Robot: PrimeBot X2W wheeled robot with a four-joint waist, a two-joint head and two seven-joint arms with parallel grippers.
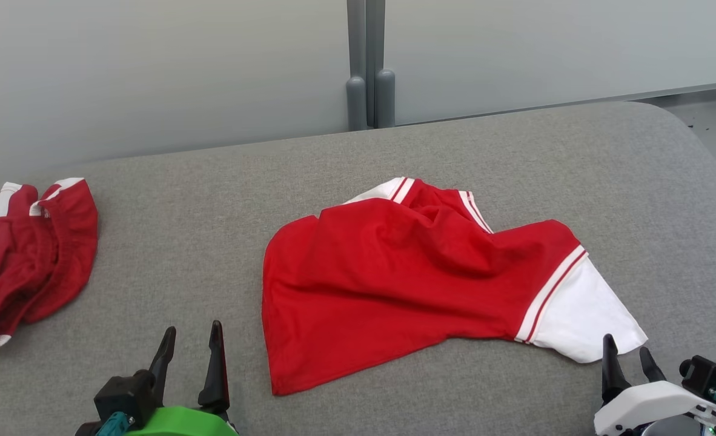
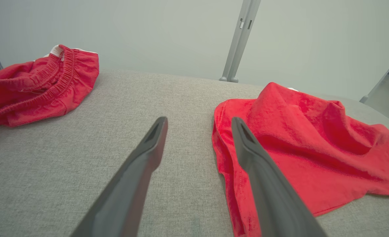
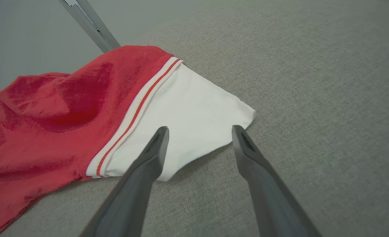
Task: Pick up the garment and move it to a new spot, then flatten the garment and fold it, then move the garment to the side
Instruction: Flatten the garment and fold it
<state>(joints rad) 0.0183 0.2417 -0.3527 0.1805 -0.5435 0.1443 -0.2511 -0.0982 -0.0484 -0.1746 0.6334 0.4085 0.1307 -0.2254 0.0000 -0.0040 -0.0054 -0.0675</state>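
In the head view, the garment (image 1: 394, 284), red with a white sleeve (image 1: 582, 315), is seen rumpled at the centre of the grey table (image 1: 515, 151). A second garment (image 1: 31, 254) lies at the left edge. The left gripper (image 1: 192, 327) at lower left and the right gripper (image 1: 626, 344) at lower right are spread, with nothing pinched.

In the left wrist view, the garment's hem is seen beside the right finger.

In the right wrist view, the white sleeve is seen just beyond the spread fingers.

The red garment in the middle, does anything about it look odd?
Yes. The red garment lies rumpled on the grey table, folds bunched toward its far edge, one white sleeve splayed out right. A second garment sits crumpled at the far left. Nothing looks torn.
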